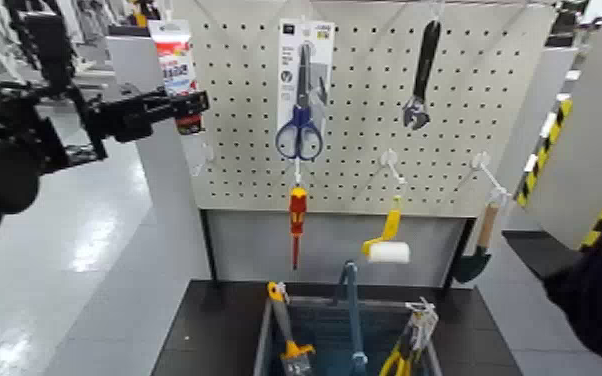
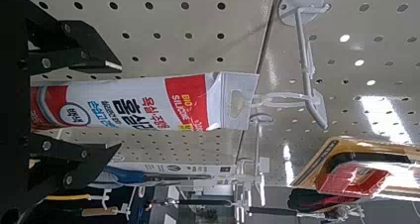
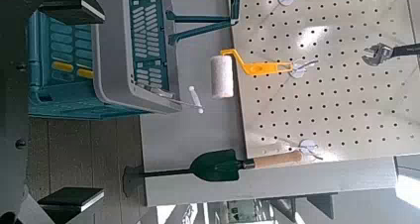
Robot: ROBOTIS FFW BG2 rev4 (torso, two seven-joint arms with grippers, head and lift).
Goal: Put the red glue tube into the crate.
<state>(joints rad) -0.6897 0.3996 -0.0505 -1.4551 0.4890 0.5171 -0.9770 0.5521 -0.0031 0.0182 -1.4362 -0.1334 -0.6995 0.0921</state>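
The left gripper [image 1: 180, 105] is raised at the left end of the pegboard [image 1: 365, 100], closing around the lower body of the red glue tube [image 1: 176, 68]. The tube stands upright above the fingers, its white hang tab at the top; the left wrist view shows the black fingers [image 2: 74, 60] on either side of the tube, with the tab still hanging from a white hook [image 2: 297, 100] by a loop. Gripping low near the cap probably keeps the tab free to slide off that hook.

To the gripper's right hang the packaged scissors [image 1: 302, 90] and, below them, a red-and-yellow screwdriver [image 1: 297, 220], each on its own peg so it can be lifted straight off. Further right are a small paint roller [image 1: 387, 245], an adjustable wrench [image 1: 420, 75] and a hand shovel [image 1: 477, 250].

The crate [image 1: 265, 335] sits well below and to the right of the left gripper, open-topped with its central handle bar [image 1: 352, 310] upright, already holding a yellow-handled brush [image 1: 287, 335] and pliers [image 1: 410, 345]. The drop likely needs to clear that bar.

The right gripper [image 3: 64, 199] hangs low at the right, near the crate; its fingers look spread and hold nothing.
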